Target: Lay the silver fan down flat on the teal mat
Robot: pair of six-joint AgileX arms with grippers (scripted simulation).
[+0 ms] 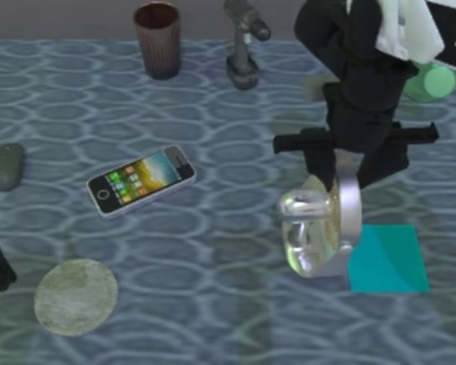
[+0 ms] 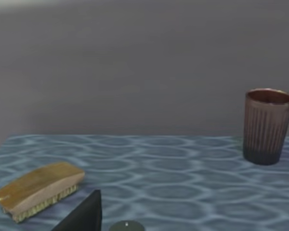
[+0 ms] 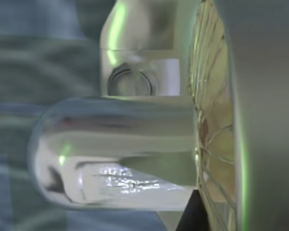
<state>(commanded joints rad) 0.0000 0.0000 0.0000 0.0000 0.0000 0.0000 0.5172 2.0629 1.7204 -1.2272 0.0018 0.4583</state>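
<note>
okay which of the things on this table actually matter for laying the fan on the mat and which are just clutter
Part of the job: silver fan, teal mat, right gripper over the fan.

Just lying about: smartphone, brown cup, round grey-green disc, dark mouse, brush, green bottle, drill.

A smartphone [image 1: 141, 181] lies centre-left; a brown cup [image 1: 158, 38] at 11 o'clock, a greenish disc [image 1: 76, 296] at 8 o'clock.
</note>
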